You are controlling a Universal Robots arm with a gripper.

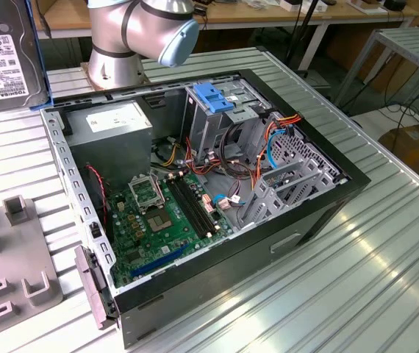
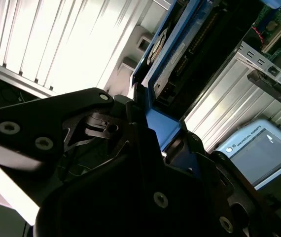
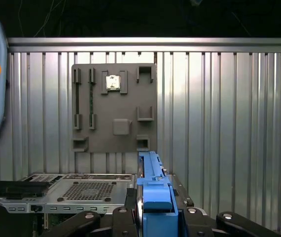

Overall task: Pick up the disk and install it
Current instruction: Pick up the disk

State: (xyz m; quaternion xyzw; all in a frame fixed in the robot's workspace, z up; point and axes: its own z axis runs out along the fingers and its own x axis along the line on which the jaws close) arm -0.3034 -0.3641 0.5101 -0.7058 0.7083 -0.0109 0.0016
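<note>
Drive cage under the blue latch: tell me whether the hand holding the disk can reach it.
Probably yes: the case lies open and the cage stands exposed; the hand holds the disk off to the exterior view's left.

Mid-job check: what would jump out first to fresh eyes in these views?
The disk, silver with a white label in a blue frame, hangs raised at the exterior view's top left, clamped in the gripper. To its right in that view lies the open computer case on the ribbed metal table, green board exposed and a blue latch atop its drive cage.
</note>
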